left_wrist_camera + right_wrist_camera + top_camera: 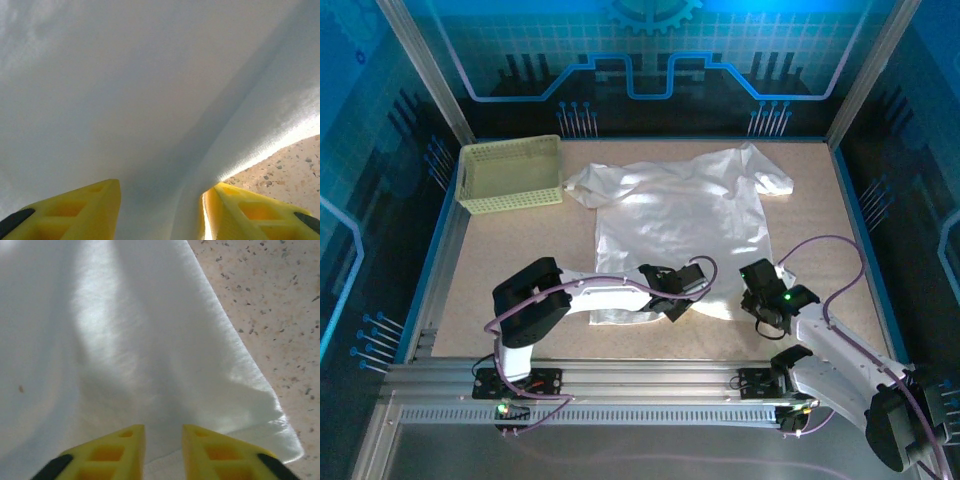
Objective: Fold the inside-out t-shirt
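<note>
T-shirt (680, 225) lengthwise, hem near, sleeves far

T-shirt (680, 220) spread on table (520, 255) (basket (510, 173) by one sleeve), left gripper (672, 308) and right gripper (756, 270) at its hem

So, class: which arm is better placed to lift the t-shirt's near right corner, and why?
Right. The right gripper straddles the hem of the t-shirt just beside that corner; the left gripper straddles a cloth ridge farther left along the hem.
</note>
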